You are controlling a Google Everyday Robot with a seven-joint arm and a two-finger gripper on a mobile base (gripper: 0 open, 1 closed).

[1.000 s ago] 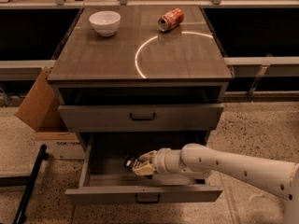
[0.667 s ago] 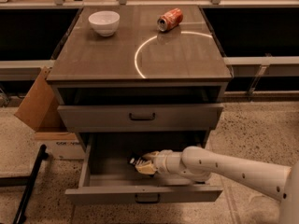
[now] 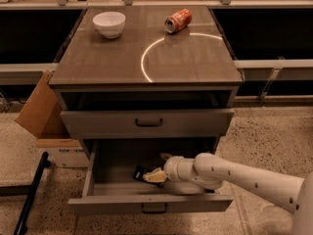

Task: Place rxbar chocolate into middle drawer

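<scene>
The middle drawer point(image 3: 107, 203) is pulled out, the lower of the two grey fronts. My gripper point(image 3: 159, 166) reaches into it from the right on a white arm. Its fingers stand apart: one pale fingertip point(image 3: 164, 156) points up and back, the other tan one point(image 3: 155, 176) lies low. The rxbar chocolate point(image 3: 142, 172), a flat black wrapper, lies on the drawer floor just left of the lower finger and touches it at one end. The gripper is open.
The upper drawer point(image 3: 146, 124) is shut. On the cabinet top point(image 3: 146, 58) stand a white bowl point(image 3: 109, 23) and a tipped orange-red soda can point(image 3: 178, 20). A cardboard box point(image 3: 41, 114) leans at the left. A black bar point(image 3: 30, 195) stands on the floor, lower left.
The gripper has stayed inside the drawer and its fingers have spread apart. The black bar now rests on the drawer floor beside the lower finger.
</scene>
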